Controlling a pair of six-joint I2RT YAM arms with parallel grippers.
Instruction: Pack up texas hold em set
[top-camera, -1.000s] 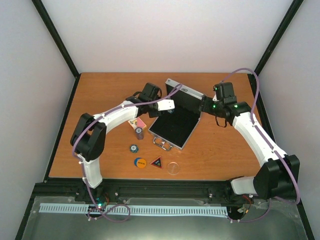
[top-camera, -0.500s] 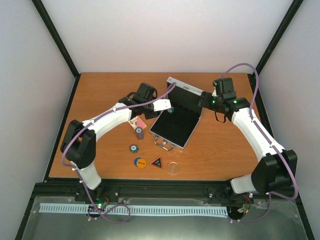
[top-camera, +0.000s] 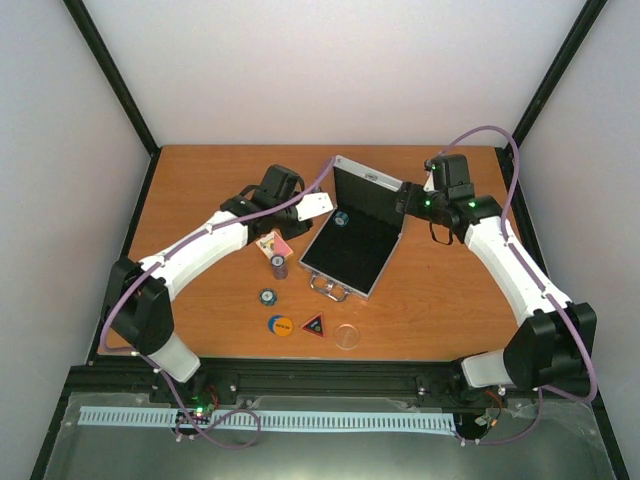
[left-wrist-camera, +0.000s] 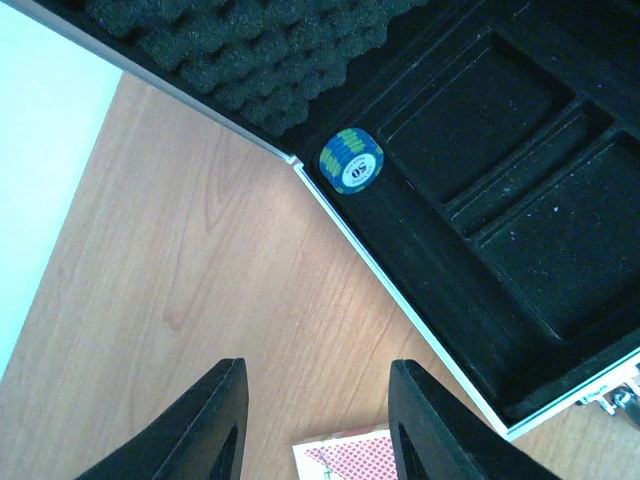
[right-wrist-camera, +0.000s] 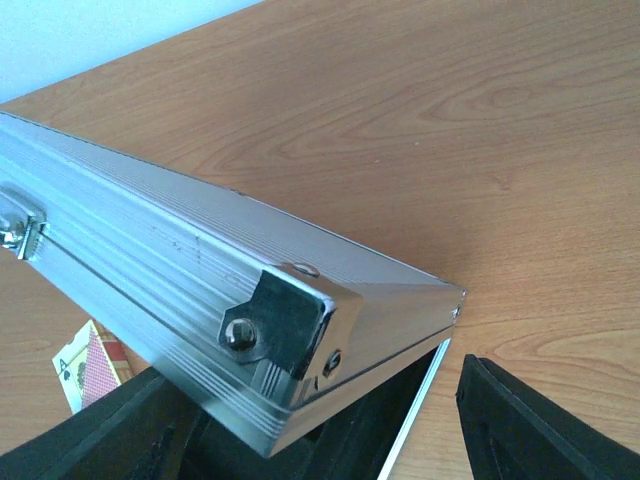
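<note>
Right fingers (right-wrist-camera: 540, 430) straddle the case (right-wrist-camera: 200, 270) lid, visible only wrist-side.

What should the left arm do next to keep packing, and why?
Probably lower the left gripper onto the small chip stack beside the card pack and close on it. Its jaws stand open and empty, only one small chip stack lies in the case, and the right gripper straddles the raised lid.

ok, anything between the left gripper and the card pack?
Nothing visible. In the left wrist view only bare table lies between the open left gripper and the card pack. Its way into the case looks clear too: the lid stands open.
</note>
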